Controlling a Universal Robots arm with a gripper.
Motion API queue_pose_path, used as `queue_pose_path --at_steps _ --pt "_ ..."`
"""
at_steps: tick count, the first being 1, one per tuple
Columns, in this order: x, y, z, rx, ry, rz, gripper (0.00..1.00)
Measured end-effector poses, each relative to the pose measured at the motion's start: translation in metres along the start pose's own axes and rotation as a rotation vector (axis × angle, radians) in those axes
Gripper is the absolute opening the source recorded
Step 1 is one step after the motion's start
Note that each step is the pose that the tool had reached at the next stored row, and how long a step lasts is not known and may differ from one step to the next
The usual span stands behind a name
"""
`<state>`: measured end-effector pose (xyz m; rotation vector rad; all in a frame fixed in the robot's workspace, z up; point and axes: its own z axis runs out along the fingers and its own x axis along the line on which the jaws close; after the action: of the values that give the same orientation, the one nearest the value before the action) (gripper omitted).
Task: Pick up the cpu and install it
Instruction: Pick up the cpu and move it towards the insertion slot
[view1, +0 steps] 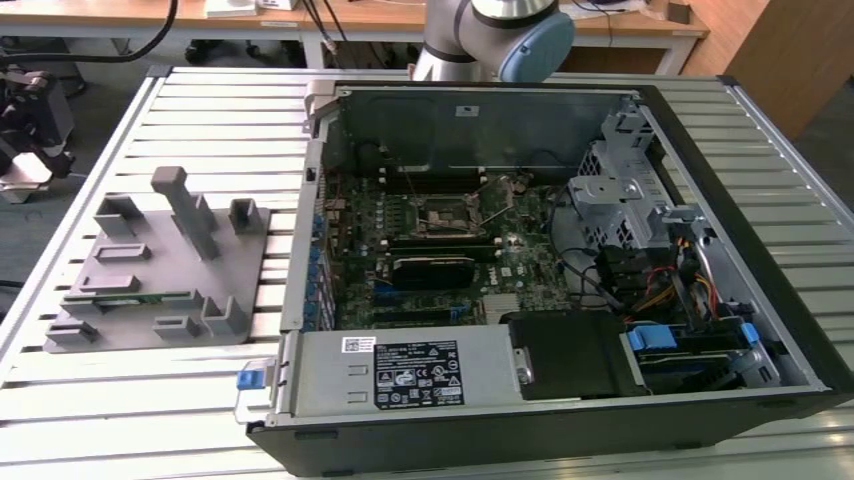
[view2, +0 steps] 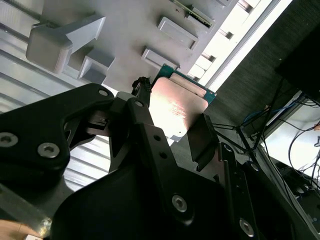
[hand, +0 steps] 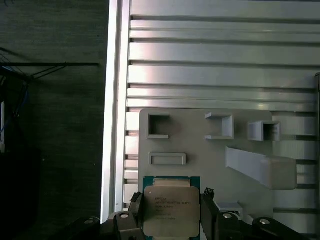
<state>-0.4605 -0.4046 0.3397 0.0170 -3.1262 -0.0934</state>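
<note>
- The tool (hand: 171, 214) is clenched on the cpu (hand: 171, 210). In the first wrist view, dark fingers (hand: 208, 216) press on two opposite edges of the chip.
- The grip is on the rim alone, and that looks deliberate: the silvery lid faces the cameras and nothing lies across the flat faces.
- The cpu hangs in the air above the grey fixture tray (hand: 200, 150). It looks large against the tray's small pockets, so I judge it well clear of them, up off its resting place.
- In the second wrist view the chip (view2: 177, 107) sits square between the finger pads (view2: 202, 132), its green border peeking out at the far edge. It looks level in the grip, which suits a part that must drop in flat.
- In the exterior view, the tray (view1: 160, 270) lies on the slatted counter (view1: 200, 120) at the exterior view's left, just beside the open computer case (view1: 534, 440).
- Inside the case the motherboard (view1: 427, 255) lies flat, and the socket (view1: 445, 213) near its middle looks open from above.
- The arm (view1: 507, 35) rises at the far edge of the counter, behind the case.
- By my reading the pick is done and the install is not.
</note>
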Motion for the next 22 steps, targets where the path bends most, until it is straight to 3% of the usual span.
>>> queue_pose_path --at_steps 22 --pt "0.0003 0.0018 -0.0216 0.0000 0.0000 0.000 0.54"
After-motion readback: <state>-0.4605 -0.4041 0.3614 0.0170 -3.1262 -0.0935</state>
